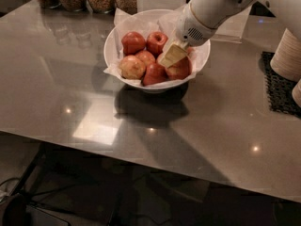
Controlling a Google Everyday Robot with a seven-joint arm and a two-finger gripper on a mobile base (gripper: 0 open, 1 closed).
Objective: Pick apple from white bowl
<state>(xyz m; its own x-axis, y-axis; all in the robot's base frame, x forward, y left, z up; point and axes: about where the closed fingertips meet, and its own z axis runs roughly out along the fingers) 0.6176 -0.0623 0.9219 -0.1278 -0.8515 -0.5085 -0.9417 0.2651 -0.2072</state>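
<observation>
gripper low in white bowl, at right-side apple | jaws: cannot tell if apart or clamped | centre on apple, lift straight, avoid neighbouring apples

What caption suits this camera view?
Robot gripper beside a red apple in the white bowl on a grey table.

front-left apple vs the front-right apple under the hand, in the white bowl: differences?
Colour: the front-left apple is pale yellowish-tan; the front-right apple is deep red.
Cover: the front-left apple shows whole; the hand, low over the right side of the white bowl, hides the front-right apple's top.
Place: the front-left apple lies by the left rim, the front-right apple towards the right rim.
Both are round.
</observation>
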